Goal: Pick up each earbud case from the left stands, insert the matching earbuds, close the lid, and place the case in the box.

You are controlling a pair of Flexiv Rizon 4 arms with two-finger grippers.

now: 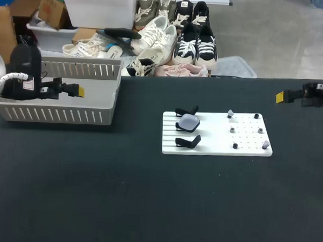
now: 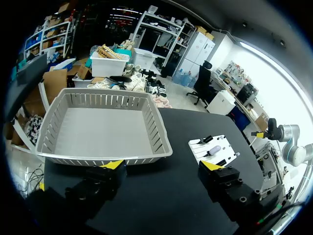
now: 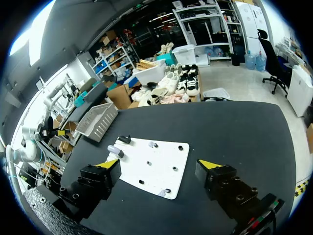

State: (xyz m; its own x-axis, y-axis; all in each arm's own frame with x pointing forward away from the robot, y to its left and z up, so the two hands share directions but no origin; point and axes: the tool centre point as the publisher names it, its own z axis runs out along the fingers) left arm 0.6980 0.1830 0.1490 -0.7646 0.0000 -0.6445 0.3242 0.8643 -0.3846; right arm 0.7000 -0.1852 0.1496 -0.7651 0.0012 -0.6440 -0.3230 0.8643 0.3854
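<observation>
Left gripper (image 1: 79,90) hangs at the box (image 1: 60,114), right gripper (image 1: 280,96) at the right edge, both with jaws spread and empty, likely parked wide to keep the board (image 1: 214,147) open. One case (image 1: 189,121) sits on the middle left stand (image 1: 180,126), earbuds (image 1: 230,113) on pegs (image 1: 256,116) to its right.

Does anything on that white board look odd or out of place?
Nothing is spilled or knocked over. One mild oddity: of the three black stands on the white board, only the middle one holds an earbud case; the other two stand bare.
</observation>
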